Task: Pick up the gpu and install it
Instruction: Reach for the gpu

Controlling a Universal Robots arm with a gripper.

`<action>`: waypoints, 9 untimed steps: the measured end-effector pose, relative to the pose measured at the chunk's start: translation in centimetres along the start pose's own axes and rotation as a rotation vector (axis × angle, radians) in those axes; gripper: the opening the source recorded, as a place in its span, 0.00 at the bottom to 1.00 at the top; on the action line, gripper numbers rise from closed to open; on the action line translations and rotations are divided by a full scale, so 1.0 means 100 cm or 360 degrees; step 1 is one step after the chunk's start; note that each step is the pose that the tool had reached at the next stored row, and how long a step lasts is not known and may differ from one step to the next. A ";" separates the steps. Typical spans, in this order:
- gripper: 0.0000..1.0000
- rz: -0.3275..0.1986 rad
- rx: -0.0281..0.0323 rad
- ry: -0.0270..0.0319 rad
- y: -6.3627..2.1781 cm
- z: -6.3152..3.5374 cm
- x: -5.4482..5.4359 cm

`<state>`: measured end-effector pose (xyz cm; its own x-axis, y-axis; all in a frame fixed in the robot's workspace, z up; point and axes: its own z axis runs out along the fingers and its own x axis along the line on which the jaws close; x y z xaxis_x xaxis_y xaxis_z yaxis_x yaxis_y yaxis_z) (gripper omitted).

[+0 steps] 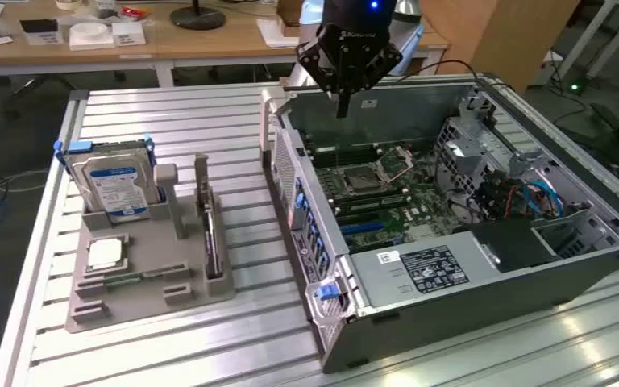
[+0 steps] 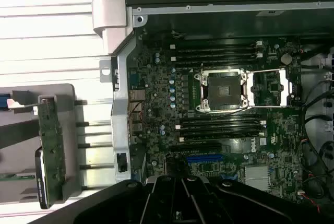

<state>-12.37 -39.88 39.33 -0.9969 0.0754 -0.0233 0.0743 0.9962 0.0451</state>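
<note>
The claw [image 1: 342, 111] hangs over the far left corner of the open computer case [image 1: 567, 266], fingers pressed together on nothing. Left of the case, the gpu [image 1: 212, 242] stands on edge in the gray holder [image 1: 148, 298] on the desk [image 1: 180, 121]. The wrist view catches its green board face, which the exterior view misses.

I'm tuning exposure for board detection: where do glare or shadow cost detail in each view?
Exterior view: glare streaks the table slats near the computer case; wrist view: the slats wash out white, while the motherboard sits dim, sockets readable.
</note>
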 end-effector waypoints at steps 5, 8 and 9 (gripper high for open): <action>0.11 0.0000 0.00002 0.00000 -0.0002 -0.0001 0.003; 0.11 0.0000 0.00001 0.00000 -0.0005 -0.0002 0.006; 0.11 0.0000 0.00001 -0.00001 -0.0006 -0.0002 0.008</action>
<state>-13.16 -39.88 39.33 -0.9969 0.0753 -0.0233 0.0742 0.9962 0.0450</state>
